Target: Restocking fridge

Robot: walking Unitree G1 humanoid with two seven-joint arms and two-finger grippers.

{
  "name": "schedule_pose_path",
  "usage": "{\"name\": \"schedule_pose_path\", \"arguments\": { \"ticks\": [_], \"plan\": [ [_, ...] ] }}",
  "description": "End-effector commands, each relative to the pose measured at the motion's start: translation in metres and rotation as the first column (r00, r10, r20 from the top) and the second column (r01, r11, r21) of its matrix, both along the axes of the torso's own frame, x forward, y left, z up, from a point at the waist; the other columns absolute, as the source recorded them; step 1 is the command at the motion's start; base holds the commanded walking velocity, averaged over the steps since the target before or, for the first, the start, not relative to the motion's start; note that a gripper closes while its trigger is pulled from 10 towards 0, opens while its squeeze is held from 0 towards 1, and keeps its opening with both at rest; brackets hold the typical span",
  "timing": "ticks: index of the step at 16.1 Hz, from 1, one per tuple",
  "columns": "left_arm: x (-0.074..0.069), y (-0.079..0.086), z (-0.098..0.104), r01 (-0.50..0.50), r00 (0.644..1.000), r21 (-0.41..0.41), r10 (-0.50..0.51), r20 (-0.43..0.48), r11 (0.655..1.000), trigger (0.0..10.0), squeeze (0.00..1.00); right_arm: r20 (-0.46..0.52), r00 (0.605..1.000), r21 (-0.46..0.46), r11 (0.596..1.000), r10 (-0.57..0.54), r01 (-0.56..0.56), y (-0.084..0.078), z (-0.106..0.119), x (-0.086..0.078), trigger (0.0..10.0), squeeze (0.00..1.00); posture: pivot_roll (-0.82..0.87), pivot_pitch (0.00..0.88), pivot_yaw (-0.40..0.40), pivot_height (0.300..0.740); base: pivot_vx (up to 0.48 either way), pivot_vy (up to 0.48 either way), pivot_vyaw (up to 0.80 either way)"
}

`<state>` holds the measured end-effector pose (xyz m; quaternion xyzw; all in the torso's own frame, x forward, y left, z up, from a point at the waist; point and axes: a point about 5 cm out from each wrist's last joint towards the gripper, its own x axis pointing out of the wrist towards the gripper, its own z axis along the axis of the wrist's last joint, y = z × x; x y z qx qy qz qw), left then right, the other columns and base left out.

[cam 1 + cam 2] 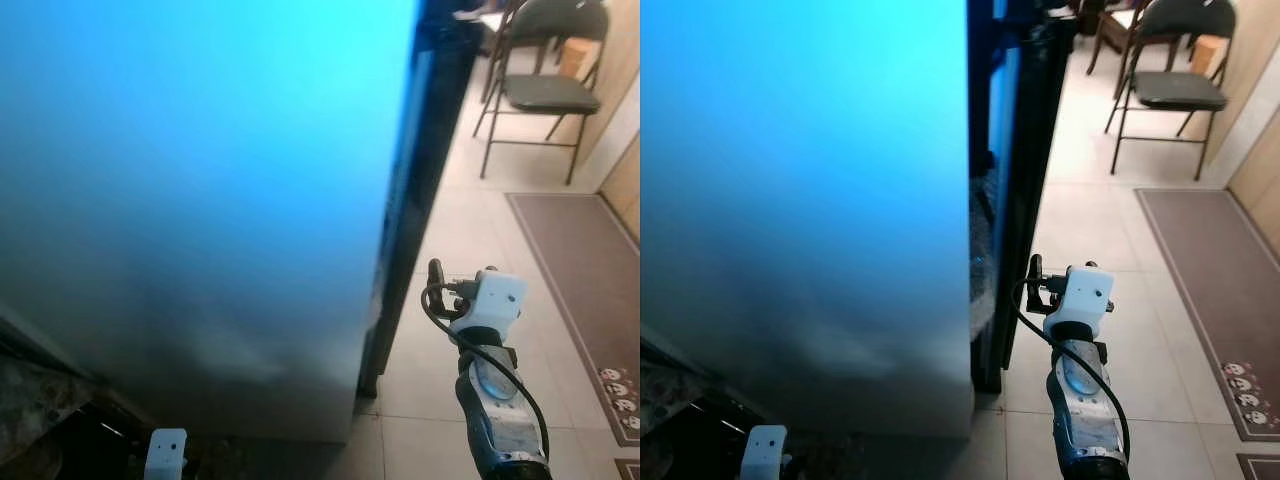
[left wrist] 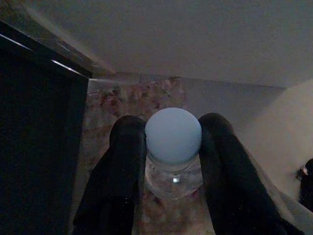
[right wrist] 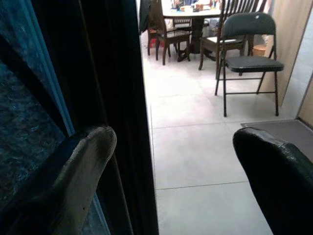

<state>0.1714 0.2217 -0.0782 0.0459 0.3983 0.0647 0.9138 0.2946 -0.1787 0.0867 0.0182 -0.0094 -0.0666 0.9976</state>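
Clamped between the left gripper's [image 2: 171, 161] black fingers [image 2: 122, 166] is a clear bottle [image 2: 173, 147] with a pale cap. Most of the forward view is blocked by the fridge door [image 1: 200, 200]. The right gripper [image 3: 171, 161] is held spread beside its dark edge; a folding chair [image 1: 545, 85] and mat [image 1: 580, 270] are seen beyond.

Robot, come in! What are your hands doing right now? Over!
Left gripper shut on bottle. Right gripper open, empty, beside fridge door edge. Door blocks the front.
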Motion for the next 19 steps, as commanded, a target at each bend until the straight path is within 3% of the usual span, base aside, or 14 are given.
{"name": "schedule_pose_path", "arguments": {
  "ticks": [1,4,16,19],
  "plan": [
    [-0.002,0.004,0.0,0.001,1.0,0.007,-0.001,0.0,1.0,10.0,0.0,0.01,1.0,0.002,1.0,0.01,-0.01,0.003,0.004,0.0,10.0,0.0,-0.06,0.017,0.061,0.74,0.266,0.0,0.0],
    [-0.002,0.004,0.0,0.002,1.0,0.007,-0.002,0.0,1.0,10.0,0.0,0.01,1.0,0.002,1.0,0.008,-0.008,0.002,0.004,0.0,10.0,0.0,-0.06,0.018,0.061,0.74,0.27,0.0,0.0],
    [-0.006,0.004,-0.001,0.003,1.0,0.008,-0.003,0.0,1.0,10.0,0.0,0.019,0.999,-0.037,0.999,0.031,-0.031,0.004,0.005,-0.016,10.0,0.0,-0.06,0.025,0.062,0.74,0.0,0.0,0.0],
    [-0.004,0.004,0.0,0.007,1.0,0.01,-0.007,0.004,1.0,10.0,0.0,0.012,0.996,-0.065,0.994,0.089,-0.088,0.006,0.008,-0.006,10.0,0.0,-0.06,0.026,0.065,0.74,0.0,0.0,0.0]
  ]
}}
